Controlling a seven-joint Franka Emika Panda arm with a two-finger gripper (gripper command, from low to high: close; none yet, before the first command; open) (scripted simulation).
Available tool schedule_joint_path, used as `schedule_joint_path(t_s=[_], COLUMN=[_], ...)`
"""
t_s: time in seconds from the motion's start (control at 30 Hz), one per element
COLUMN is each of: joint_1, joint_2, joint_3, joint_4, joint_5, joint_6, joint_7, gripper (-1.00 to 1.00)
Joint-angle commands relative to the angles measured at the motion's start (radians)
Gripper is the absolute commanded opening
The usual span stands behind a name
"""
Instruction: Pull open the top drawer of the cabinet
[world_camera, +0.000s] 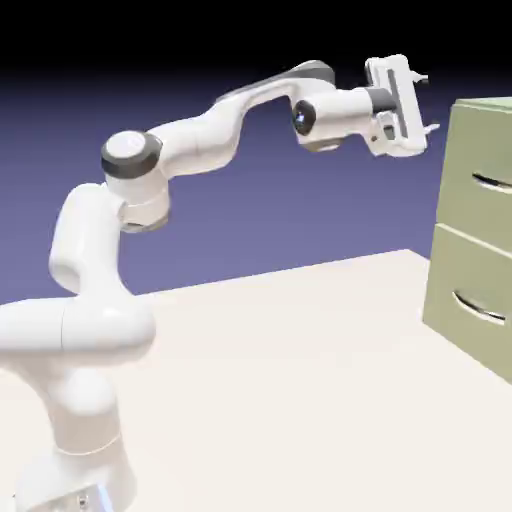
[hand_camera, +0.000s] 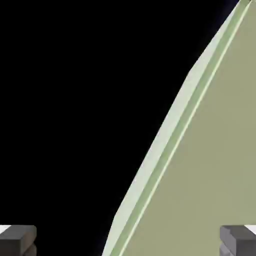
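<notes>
Two fingers of the end effector (world_camera: 428, 104) stand spread wide, holding nothing, pointing at the cabinet (world_camera: 478, 235) just short of its upper near edge. Below and beyond the tips sits the top drawer (world_camera: 480, 175), closed, handle untouched. Open air lies under the hand, down to the bench (world_camera: 300, 360). Up close, the cabinet's slanted edge (hand_camera: 165, 145) meets darkness.

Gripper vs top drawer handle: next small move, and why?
Probably lower the gripper toward the top drawer handle. The jaws are open and empty, above and short of the handle, level with the cabinet top; the hand view shows only a cabinet edge.
</notes>
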Motion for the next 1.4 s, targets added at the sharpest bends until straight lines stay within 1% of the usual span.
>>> schedule_joint_path(t_s=[0.0, 0.23, 0.3, 0.87, 0.9, 0.93, 0.97, 1.13, 1.37], joint_1=[-0.036, -0.290, -0.308, -0.579, -0.584, -0.584, -0.584, -0.469, -0.313], joint_2=[-0.009, -0.072, -0.076, -0.373, -0.379, -0.379, -0.379, -0.364, -0.359], joint_3=[0.029, 0.229, 0.243, 0.015, 0.011, 0.011, 0.011, -0.014, -0.056], joint_4=[0.026, 0.211, 0.224, 0.664, 0.672, 0.672, 0.672, 0.491, 0.237], joint_5=[0.043, 0.347, 0.368, 0.028, 0.022, 0.022, 0.022, 0.172, 0.290], joint_6=[-0.002, -0.015, -0.016, 0.062, 0.064, 0.064, 0.064, 0.000, -0.097], joint_7=[-0.001, -0.009, -0.009, 0.730, 0.744, 0.744, 0.744, 0.588, 0.469], gripper=[0.00, 0.00, 0.00, 0.00, 0.00, -1.00, -1.00, -1.00, -1.00])
